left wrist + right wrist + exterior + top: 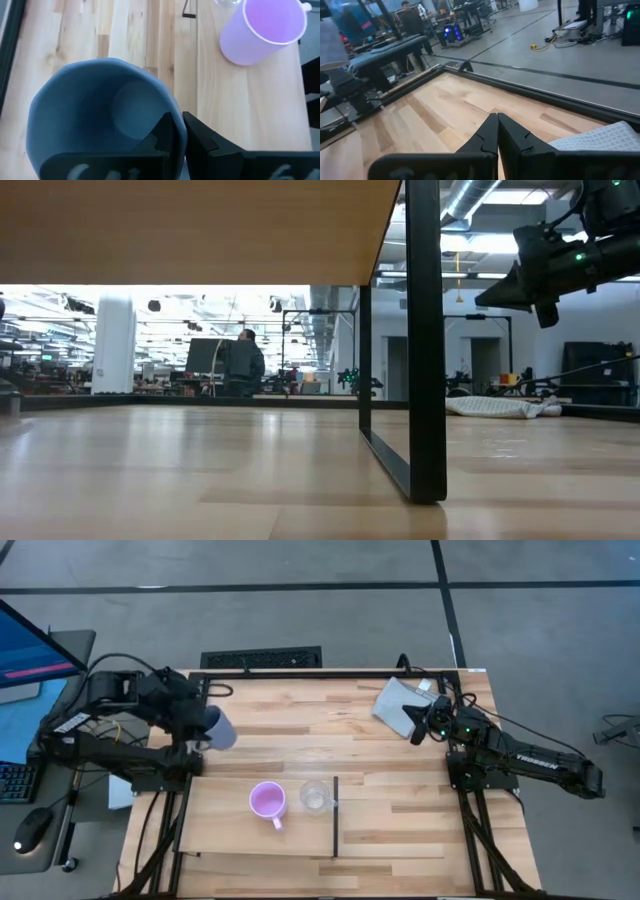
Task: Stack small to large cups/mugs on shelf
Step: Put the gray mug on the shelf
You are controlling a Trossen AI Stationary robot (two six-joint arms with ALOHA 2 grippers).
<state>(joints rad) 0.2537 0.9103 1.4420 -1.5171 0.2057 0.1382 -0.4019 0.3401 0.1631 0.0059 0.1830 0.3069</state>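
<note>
My left gripper (200, 732), at nine o'clock, pinches the blue-grey mug (219, 727) aloft. My right gripper (424, 728) idles shut at two o'clock. Next, I'd lower it onto the shelf (220, 835), beside the pink mug (267, 801).

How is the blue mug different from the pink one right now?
The blue-grey mug is pinched by its rim in the left tool and tipped on its side, over the striped tabletop; the pink mug stands upright, untouched, on the pale shelf. The blue-grey one looks bigger. Both look empty.
</note>
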